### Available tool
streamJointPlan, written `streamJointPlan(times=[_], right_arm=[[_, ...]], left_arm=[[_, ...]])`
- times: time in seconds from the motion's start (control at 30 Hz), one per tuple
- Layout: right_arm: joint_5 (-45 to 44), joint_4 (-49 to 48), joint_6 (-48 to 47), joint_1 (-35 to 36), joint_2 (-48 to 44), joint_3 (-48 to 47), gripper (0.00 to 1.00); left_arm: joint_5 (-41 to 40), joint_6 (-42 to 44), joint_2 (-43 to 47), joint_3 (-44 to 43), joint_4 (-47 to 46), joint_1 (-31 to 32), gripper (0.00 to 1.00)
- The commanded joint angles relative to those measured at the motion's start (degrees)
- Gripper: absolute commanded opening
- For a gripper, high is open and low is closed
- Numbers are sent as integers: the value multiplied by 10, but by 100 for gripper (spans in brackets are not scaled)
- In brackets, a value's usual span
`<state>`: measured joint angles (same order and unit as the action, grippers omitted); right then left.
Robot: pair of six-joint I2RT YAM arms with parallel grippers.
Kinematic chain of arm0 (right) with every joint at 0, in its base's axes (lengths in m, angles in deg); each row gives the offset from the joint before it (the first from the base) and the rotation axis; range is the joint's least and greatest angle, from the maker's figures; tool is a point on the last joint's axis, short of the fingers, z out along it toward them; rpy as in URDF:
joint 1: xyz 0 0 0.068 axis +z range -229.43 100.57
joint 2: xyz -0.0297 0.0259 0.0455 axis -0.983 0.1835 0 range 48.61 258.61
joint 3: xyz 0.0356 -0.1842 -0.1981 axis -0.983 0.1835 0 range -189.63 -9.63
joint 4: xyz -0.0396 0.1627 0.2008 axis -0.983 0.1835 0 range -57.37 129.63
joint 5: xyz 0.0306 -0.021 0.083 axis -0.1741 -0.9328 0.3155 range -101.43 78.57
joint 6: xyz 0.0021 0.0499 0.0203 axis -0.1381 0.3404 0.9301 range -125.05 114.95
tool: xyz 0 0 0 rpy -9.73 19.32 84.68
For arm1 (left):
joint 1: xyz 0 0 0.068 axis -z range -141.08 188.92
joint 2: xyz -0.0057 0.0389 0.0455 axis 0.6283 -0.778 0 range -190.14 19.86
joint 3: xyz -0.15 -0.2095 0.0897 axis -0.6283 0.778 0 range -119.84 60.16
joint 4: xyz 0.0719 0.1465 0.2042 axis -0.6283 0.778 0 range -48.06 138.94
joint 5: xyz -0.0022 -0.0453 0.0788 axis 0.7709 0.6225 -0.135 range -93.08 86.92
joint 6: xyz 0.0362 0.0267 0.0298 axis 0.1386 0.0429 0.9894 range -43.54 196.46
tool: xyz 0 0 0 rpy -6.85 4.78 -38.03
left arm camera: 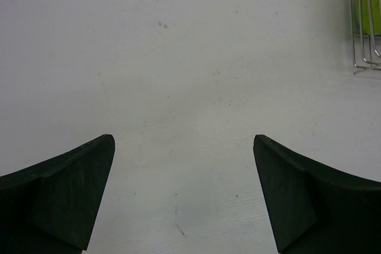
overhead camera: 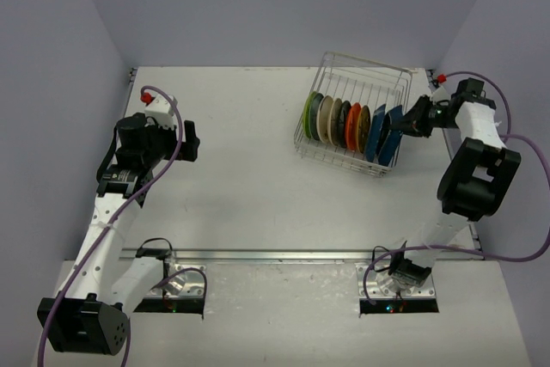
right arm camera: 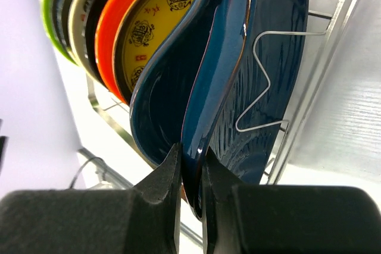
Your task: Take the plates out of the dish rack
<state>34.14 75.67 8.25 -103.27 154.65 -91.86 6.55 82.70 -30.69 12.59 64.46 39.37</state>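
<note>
The silver wire dish rack [overhead camera: 357,70] stands at the back right with several plates on edge: lime green [overhead camera: 308,113], cream [overhead camera: 325,119], black, orange [overhead camera: 351,126], brownish-yellow [overhead camera: 364,126] and two dark blue ones. My right gripper [overhead camera: 402,125] is shut on the rim of the rightmost dark blue plate [overhead camera: 390,137], which still stands in the rack. In the right wrist view its jaws [right arm camera: 191,162] pinch that blue plate's [right arm camera: 238,63] edge. A second blue plate [right arm camera: 164,99] and a yellow plate [right arm camera: 156,22] stand behind it. My left gripper [overhead camera: 191,141] is open and empty at the left, over bare table [left arm camera: 184,171].
A corner of the rack with a strip of lime green [left arm camera: 366,22] shows at the top right of the left wrist view. Grey walls close the table at the back and both sides. A metal rail [overhead camera: 284,255] runs along the near edge.
</note>
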Motion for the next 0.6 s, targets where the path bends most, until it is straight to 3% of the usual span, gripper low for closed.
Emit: streamJointPlan(times=[0.0, 0.17, 0.57], right_arm=[[122, -12, 10, -33, -29, -6, 0], [185, -20, 28, -45, -33, -2, 0], [198, -22, 49, -46, -78, -48, 0]], left_arm=[[3, 7, 0, -11, -16, 3, 100], [6, 7, -2, -15, -14, 3, 100], [6, 8, -5, -19, -13, 3, 100]])
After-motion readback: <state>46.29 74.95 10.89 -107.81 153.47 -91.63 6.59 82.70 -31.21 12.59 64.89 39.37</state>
